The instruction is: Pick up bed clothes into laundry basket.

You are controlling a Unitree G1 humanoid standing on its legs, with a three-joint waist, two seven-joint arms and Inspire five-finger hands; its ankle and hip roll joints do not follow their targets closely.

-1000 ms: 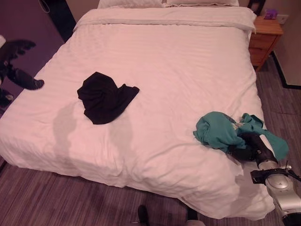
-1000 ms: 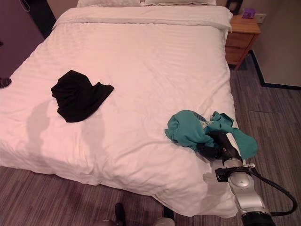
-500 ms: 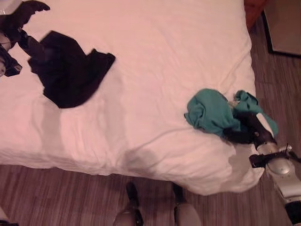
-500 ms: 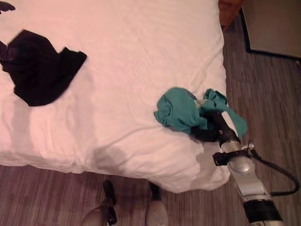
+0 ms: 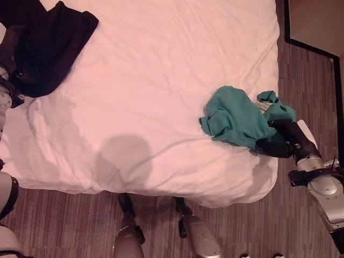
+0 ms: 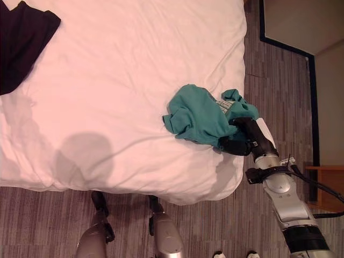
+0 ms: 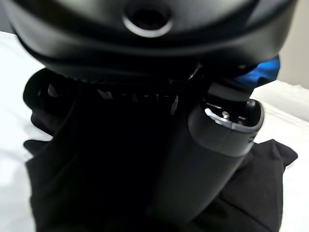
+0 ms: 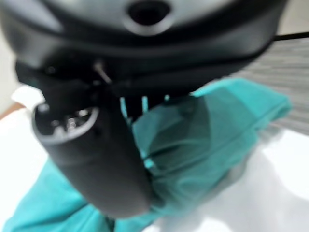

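— So, where does the crumpled teal cotton garment lie?

— Near the corner of the wide white-sheeted bed on the robot's right, bunched in a heap just beside the mattress edge. The right hand rests on its near side; in the right wrist view the thumb and the dark fingers are curled into teal folds, so the hand is clamped on that cloth.

— And the other piece?

— A rumpled black fabric garment lies at the far left of the bed, in a loose heap and well apart from the teal one. The left hand sits at its left edge, touching it.

— Is that hand closed on it?

— Cannot tell. In the left wrist view the hand is a dark bulk against black cloth, and the fingers are lost in it.

— Anything else?

— Grey striped plank flooring runs along the near side of the bed and up its right side. A small wooden bedside cabinet shows at the right edge.
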